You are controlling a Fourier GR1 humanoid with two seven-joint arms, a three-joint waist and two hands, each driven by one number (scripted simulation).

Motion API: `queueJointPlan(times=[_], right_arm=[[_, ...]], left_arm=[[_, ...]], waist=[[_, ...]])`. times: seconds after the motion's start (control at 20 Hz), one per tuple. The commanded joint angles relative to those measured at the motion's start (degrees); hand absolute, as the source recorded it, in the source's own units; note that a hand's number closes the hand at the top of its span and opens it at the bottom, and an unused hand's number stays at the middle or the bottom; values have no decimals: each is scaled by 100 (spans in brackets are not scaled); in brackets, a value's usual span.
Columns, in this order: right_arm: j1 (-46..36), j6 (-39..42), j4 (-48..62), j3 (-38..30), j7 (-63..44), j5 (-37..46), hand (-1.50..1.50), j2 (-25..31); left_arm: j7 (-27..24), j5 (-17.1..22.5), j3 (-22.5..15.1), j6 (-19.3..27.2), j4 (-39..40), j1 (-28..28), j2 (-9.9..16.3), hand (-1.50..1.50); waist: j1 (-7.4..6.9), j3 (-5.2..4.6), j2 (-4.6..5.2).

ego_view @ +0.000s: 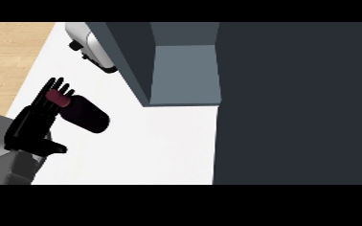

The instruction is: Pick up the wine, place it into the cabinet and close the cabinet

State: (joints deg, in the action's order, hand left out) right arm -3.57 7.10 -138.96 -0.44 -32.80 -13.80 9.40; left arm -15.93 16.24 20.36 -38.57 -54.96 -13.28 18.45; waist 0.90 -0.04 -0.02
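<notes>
White counter (163,143); pale wooden floor (21,43) at left; silver toaster (96,48) near top

dark wine bottle (84,113) upright; cabinet (185,72) open.

Place: a kitchen, seen steeply from above.
Worktop (163,143): a plain white surface, broad and flat, of the sort kitchens have.
Cabinet (283,100): a dark grey unit, its open compartment (185,74) showing a paler grey inside.
Appliance (96,45): a white and silver countertop device with black feet, standing just beside the cabinet.
Floor (21,48): light wood boards beyond the worktop's left edge.
Bottle (83,112): dark wine with a red cap, upright at the black hand.
</notes>
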Motion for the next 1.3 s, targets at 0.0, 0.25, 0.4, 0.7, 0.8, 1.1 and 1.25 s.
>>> queueJointPlan(times=[0.0, 0.25, 0.4, 0.7, 0.8, 1.1, 1.25], right_arm=[[157, -235, -1139, -84, -575, -539, -150, -47], [24, -4, -715, -386, -363, -763, -150, 73], [-270, -285, -629, 210, -469, -162, -150, -182], [-114, -77, -637, -36, -358, -425, -150, -77], [17, -187, -1151, -27, -721, -522, -150, -43], [-139, -48, -740, -205, -405, -550, -150, -2], [-228, -246, -861, 135, -652, -207, -150, -92]], left_arm=[[-459, -286, -28, 56, 625, -217, -9, -150], [-858, -536, -154, 55, 975, -411, 17, -150], [-1255, -873, -348, 121, 1193, -408, -52, -150], [-1855, -1003, -253, -55, 2355, -836, 234, -150], [-1826, -1024, -318, 63, 2280, -689, 133, -150], [-1886, -1084, -433, 2, 2687, -996, 86, -150], [-2072, -1092, -443, -33, 2900, -1055, 44, -150]], waist=[[25, -3, 1], [-20, 1, 4], [-34, -2, 7], [18, -5, 21], [45, -5, 7], [26, -3, 15], [45, -8, 20]])
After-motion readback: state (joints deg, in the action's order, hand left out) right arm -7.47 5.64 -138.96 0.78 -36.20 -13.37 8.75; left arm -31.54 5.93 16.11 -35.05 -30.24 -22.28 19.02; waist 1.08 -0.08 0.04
